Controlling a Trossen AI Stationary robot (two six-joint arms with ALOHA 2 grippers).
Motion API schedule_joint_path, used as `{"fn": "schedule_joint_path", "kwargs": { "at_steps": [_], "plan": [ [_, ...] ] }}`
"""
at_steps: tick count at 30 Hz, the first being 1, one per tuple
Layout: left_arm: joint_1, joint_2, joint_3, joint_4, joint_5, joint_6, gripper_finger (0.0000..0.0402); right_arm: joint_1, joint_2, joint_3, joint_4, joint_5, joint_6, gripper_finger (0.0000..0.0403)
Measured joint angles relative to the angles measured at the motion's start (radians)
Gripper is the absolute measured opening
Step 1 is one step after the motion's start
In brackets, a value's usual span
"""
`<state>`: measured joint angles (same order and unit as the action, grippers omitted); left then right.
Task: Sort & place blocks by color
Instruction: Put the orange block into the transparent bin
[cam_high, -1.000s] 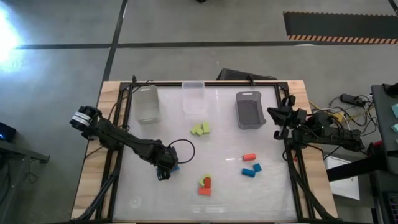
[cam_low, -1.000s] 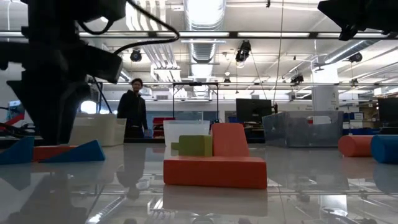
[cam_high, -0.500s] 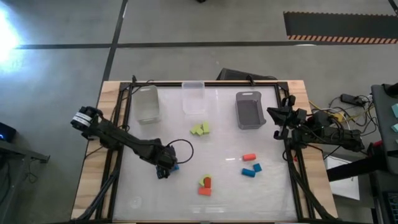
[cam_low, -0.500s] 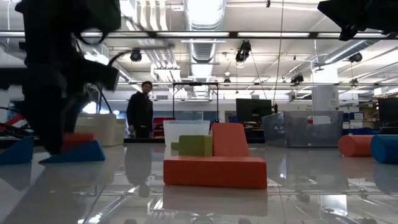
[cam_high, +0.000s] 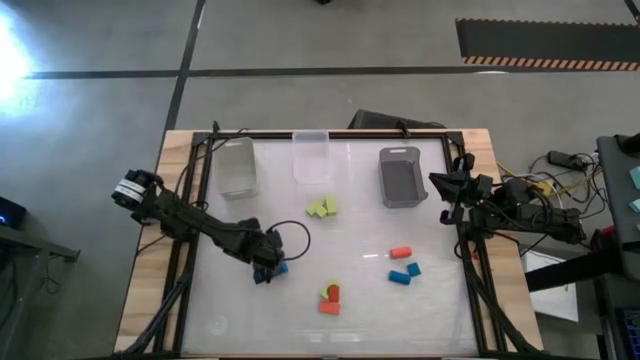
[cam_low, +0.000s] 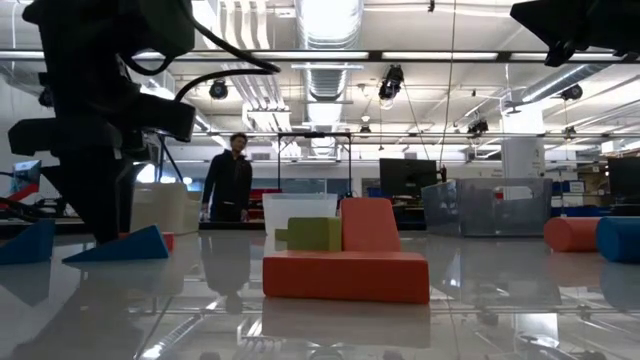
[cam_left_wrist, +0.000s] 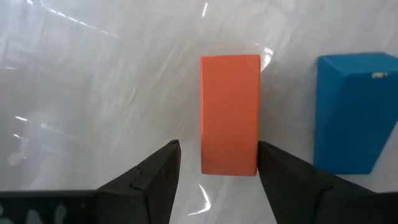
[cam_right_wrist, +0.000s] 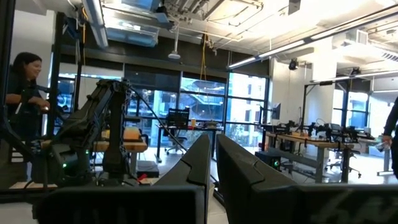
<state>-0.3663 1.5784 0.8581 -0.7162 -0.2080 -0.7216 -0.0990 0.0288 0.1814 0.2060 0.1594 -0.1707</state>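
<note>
My left gripper (cam_high: 265, 268) (cam_left_wrist: 217, 169) is open and points down at the table's left middle. An orange-red bar (cam_left_wrist: 229, 114) lies flat on the table, its end between the fingertips. A blue block (cam_left_wrist: 349, 112) (cam_high: 282, 267) lies beside it. More blocks lie apart: a lime green pair (cam_high: 321, 207), an orange-red cylinder (cam_high: 400, 252), two blue ones (cam_high: 405, 273), and an orange-red and green pile (cam_high: 329, 297) (cam_low: 345, 262). My right gripper (cam_high: 445, 195) (cam_right_wrist: 212, 157) is shut and empty at the table's right edge. My left gripper stands over one end of the orange-red bar, fingers pointing down, one on each long side. One fingertip (cam_left_wrist: 273, 163) stands right at the bar's long side (cam_left_wrist: 256, 146), and I cannot tell whether it touches. The other fingertip (cam_left_wrist: 163, 165) is clear of the bar.
Two clear bins (cam_high: 237, 166) (cam_high: 311, 157) and a grey bin (cam_high: 402, 176) stand along the far edge. In the low view a blue wedge (cam_low: 120, 245) lies by my left arm (cam_low: 90, 130). A person (cam_low: 228, 185) stands in the room beyond the table.
My left gripper has shifted a little toward the table's far edge, above the orange-red bar and the blue block. In the low view the person behind the table has walked a little to the right.
</note>
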Motion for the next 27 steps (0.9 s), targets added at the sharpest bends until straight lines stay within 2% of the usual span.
{"fn": "schedule_joint_path", "kwargs": {
  "at_steps": [6, 13, 22, 27],
  "plan": [
    [0.003, -0.001, -0.014, 0.019, -0.011, 0.001, 0.0194, 0.000, 0.000, 0.000, -0.002, 0.000, 0.002, 0.0018],
    [0.003, -0.007, -0.075, 0.156, -0.019, 0.002, 0.0191, 0.000, 0.000, 0.000, -0.015, 0.000, 0.006, 0.0018],
    [0.005, -0.007, -0.075, 0.169, -0.045, 0.029, 0.0111, 0.000, 0.000, 0.000, -0.015, 0.000, 0.006, 0.0018],
    [0.006, -0.006, -0.072, 0.167, -0.054, 0.028, 0.0111, 0.000, 0.000, 0.000, -0.015, 0.000, 0.006, 0.0018]
  ]
}}
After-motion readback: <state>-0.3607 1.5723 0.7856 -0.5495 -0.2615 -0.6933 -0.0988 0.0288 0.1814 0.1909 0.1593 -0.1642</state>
